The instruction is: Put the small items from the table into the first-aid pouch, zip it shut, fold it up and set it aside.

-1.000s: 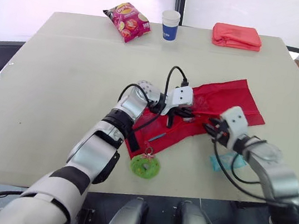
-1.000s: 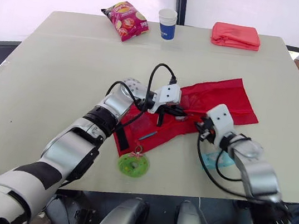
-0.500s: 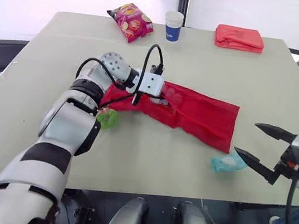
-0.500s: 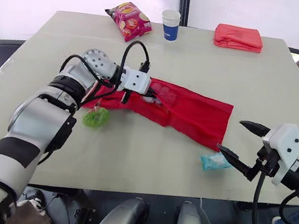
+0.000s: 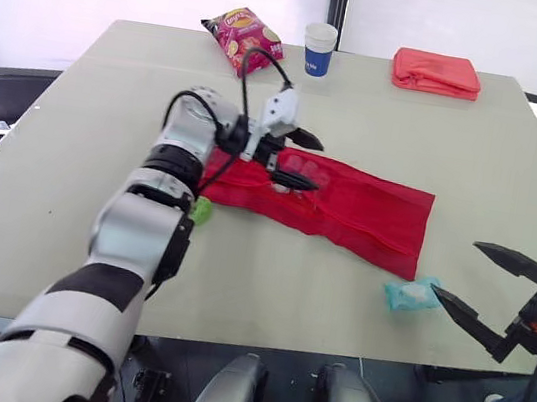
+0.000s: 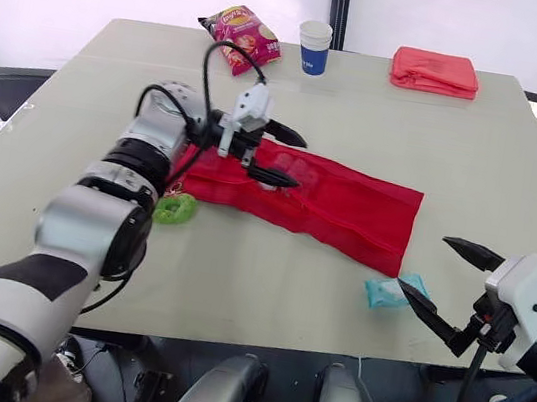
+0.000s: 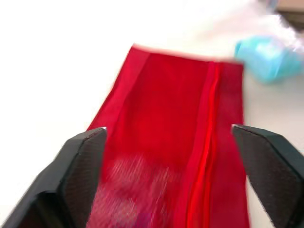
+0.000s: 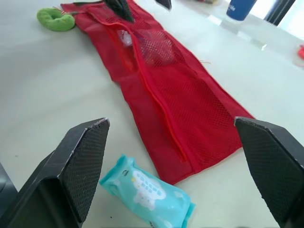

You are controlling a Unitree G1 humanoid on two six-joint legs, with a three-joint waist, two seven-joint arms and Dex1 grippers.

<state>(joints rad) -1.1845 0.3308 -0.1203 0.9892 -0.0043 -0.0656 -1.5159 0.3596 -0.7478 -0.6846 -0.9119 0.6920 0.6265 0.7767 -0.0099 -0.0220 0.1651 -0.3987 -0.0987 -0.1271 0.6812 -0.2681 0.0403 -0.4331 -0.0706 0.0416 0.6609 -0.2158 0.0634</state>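
left fingers [image 7: 78, 175], right fingers [image 8: 80, 166] spread wide

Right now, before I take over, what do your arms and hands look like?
Left arm: silver-grey shells, black joints, a black cable looping over a white wrist block. Right arm: white boxy block with small dark dots, black cable trailing below. Left hand and right hand each have two black, tapered, pointed fingers.

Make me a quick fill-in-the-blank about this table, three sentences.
The left tool is open over the ___ pouch.
The packet near the right tool is light ___.
Between the chip bag and the folded cloth stands a paper ___.
Missing: red, blue, cup.
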